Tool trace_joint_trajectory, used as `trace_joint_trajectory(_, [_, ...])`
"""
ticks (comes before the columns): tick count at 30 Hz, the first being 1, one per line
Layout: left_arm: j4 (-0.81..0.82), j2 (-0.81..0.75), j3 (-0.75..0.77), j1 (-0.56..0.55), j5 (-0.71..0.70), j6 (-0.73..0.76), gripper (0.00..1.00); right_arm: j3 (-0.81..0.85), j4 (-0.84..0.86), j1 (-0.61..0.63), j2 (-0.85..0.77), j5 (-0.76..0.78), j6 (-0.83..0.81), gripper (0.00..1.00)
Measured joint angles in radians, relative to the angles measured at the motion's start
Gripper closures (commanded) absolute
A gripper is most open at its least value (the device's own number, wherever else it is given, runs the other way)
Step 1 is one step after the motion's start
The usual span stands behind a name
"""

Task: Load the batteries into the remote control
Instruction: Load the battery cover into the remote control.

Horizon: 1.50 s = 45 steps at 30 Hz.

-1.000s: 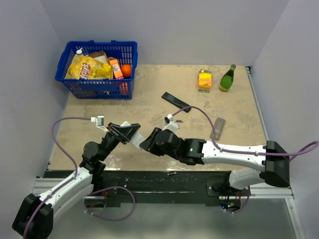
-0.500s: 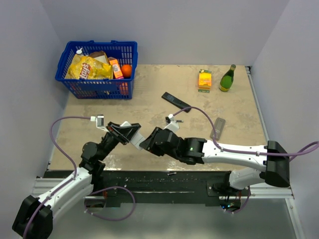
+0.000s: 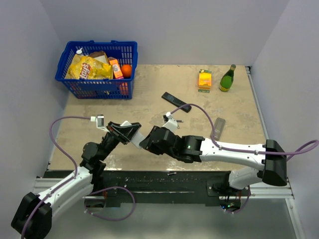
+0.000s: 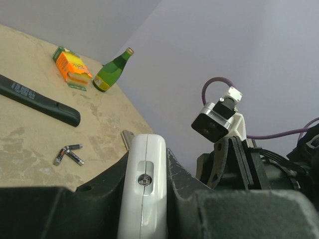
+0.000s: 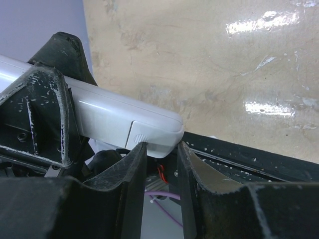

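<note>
The white remote (image 4: 144,209) is off the table (image 5: 214,74), clamped edge-on between the closed fingers of the left gripper (image 4: 146,162), which pinch its broad front and back faces. The right gripper (image 5: 159,149) sits at the free end of that remote. Its fingers are parted by only a narrow slot with nothing in it, and one fingertip (image 5: 141,148) presses just under a small ridged tab on the remote's end. The batteries (image 4: 68,155) lie loose on the table well beyond the white remote, a few of them bunched and touching, just this side of a black remote (image 4: 37,98). They look light, hard and smooth, so they would likely roll or squirt out of a careless pinch. Taking one across its middle, with the pads square to its length, seems safest. The white remote's shell looks stiff but glossy, so the left grip may slip if the right gripper pushes hard on the end. There is open table around the batteries on the side away from the black remote. A grey remote (image 3: 218,128) lies further off to the white remote's right, and the blue basket (image 3: 70,82) is far behind on its left. Close to the white remote the two wrists crowd each other, which leaves little room to turn.
</note>
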Motion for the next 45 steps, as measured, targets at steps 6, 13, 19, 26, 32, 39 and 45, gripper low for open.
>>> trace_joint_trajectory(6, [0.005, 0.002, -0.008, -0.04, -0.055, 0.011, 1.0, 0.016, -0.021, 0.001, 0.006, 0.005, -0.039, 0.69])
trace_joint_trajectory(13, [0.023, 0.005, -0.012, -0.067, -0.101, 0.029, 1.0, 0.016, -0.012, 0.003, -0.002, 0.022, -0.097, 0.69])
trace_joint_trajectory(19, [0.06, 0.004, -0.011, -0.093, -0.111, 0.048, 1.0, -0.004, 0.023, 0.007, -0.04, 0.022, -0.171, 0.69])
trace_joint_trajectory(26, [0.027, -0.005, 0.006, -0.112, -0.139, 0.081, 1.0, -0.021, 0.049, 0.006, -0.051, 0.022, -0.218, 0.62])
trace_joint_trajectory(32, [-0.255, -0.066, 0.126, -0.147, -0.22, 0.094, 1.0, -0.031, 0.061, -0.001, -0.097, 0.019, -0.26, 0.37])
trace_joint_trajectory(39, [-0.504, 0.001, 0.274, -0.149, -0.235, 0.101, 1.0, -0.031, 0.075, -0.02, -0.248, 0.002, -0.538, 0.06])
trace_joint_trajectory(45, [-0.614, 0.031, 0.315, -0.149, -0.227, 0.1, 1.0, -0.028, 0.104, -0.019, -0.262, -0.087, -0.89, 0.02])
